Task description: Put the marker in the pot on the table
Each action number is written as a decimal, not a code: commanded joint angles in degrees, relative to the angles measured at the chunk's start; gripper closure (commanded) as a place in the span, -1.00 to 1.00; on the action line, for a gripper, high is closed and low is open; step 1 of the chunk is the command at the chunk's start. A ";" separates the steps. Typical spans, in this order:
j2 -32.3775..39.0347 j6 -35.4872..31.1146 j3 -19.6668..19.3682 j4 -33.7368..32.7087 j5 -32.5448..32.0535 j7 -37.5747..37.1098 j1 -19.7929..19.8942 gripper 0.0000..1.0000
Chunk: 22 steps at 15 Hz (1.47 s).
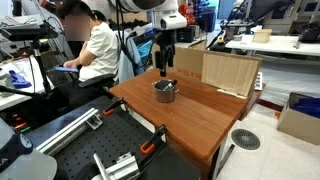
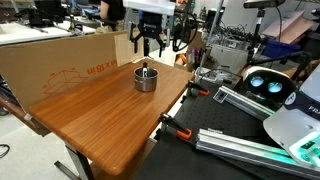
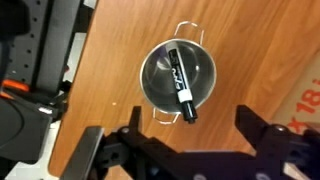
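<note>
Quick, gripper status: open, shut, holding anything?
Gripper: open, holding nothing; the slim black marker lies in the small round silvery metal pot below it.

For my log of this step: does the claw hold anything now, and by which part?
Nothing. The open claw hangs above the small silvery metal pot, where the slim black marker lies.

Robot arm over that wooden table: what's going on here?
A robot arm is over a marker in a small metal pot on the wooden table. The marker lies in the pot, with one end sticking out over the rim. The end effector hovers above the pot, open and empty.
</note>
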State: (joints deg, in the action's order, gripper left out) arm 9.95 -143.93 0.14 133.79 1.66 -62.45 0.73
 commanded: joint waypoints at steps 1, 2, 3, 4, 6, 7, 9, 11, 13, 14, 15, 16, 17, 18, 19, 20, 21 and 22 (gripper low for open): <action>3.31 -2.44 -2.77 -1.88 -4.34 -4.31 -3.26 -1.00; 4.20 -3.26 -3.36 -2.09 -5.23 -5.10 -3.94 -1.00; 4.91 -3.13 -3.66 -2.31 -5.30 -5.18 -4.35 -1.00; 5.70 -3.28 -3.85 -2.51 -5.03 -4.79 -4.67 -1.00; 7.20 -3.57 -4.42 -2.90 -4.86 -4.61 -5.37 -1.00; 7.83 -3.68 -4.82 -3.16 -4.95 -4.78 -5.78 -1.00; 8.88 -3.59 -5.40 -3.68 -4.96 -4.55 -6.42 -1.00; 9.52 -3.97 -5.87 -4.09 -4.90 -4.32 -6.89 -0.50; 9.90 -4.29 -6.37 -4.52 -4.91 -4.18 -7.35 -0.31; 9.90 -4.49 -6.49 -4.54 -4.76 -4.06 -7.47 -0.16; 10.02 -4.75 -6.60 -4.66 -4.70 -3.93 -7.55 0.03; 10.04 -4.72 -6.74 -4.67 -4.79 -3.98 -7.68 0.16; 10.11 -4.70 -6.83 -4.76 -4.82 -3.93 -7.75 0.33; 10.12 -4.71 -6.89 -4.84 -4.85 -3.82 -7.80 0.46; 10.12 -4.67 -6.98 -4.95 -4.89 -3.82 -7.88 0.59; 10.13 -4.62 -7.04 -4.98 -4.87 -3.75 -7.93 0.77; 10.13 -4.61 -7.11 -4.99 -4.87 -3.72 -8.00 0.90; 10.13 -4.58 -7.17 -4.99 -4.89 -3.65 -8.03 0.99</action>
State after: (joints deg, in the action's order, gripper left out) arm 19.20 -147.41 -5.68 129.34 -1.91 -65.74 -6.03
